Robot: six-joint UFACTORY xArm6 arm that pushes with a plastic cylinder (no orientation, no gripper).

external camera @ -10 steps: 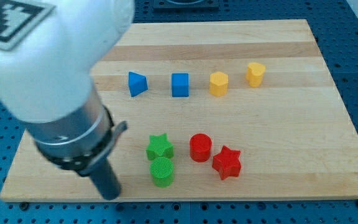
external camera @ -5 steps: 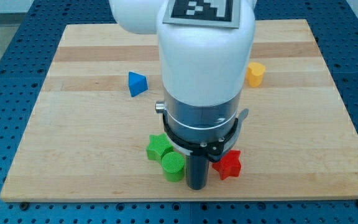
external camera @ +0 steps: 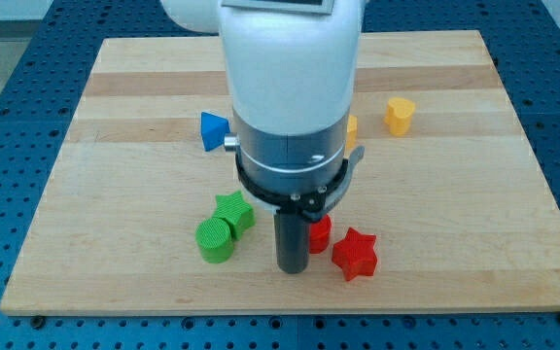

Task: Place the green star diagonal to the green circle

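Dark and straight, the rod ends in my tip (external camera: 292, 269), which rests on the wooden board (external camera: 474, 194) near the view's bottom edge; it carries no jaws and holds nothing, only touching the surface. Just to the view's right of the tip sits the red star (external camera: 355, 254), and a red cylinder (external camera: 320, 233) is partly hidden behind the rod, close beside that star. To the view's left of the tip, with a bare strip of board between, lie the two green blocks: the green circle (external camera: 215, 239), a short cylinder, sits lower and further left, and the green star (external camera: 233, 210) touches it at its upper right, so the pair lies on a slant. Further toward the view's top, a blue block (external camera: 212, 129), wedge-like in shape, peeks out at the left of the arm's white body (external camera: 290, 78). On the right of that body a sliver of one yellow block (external camera: 352, 127) shows, and another yellow block (external camera: 401, 115) stands clear beyond it.
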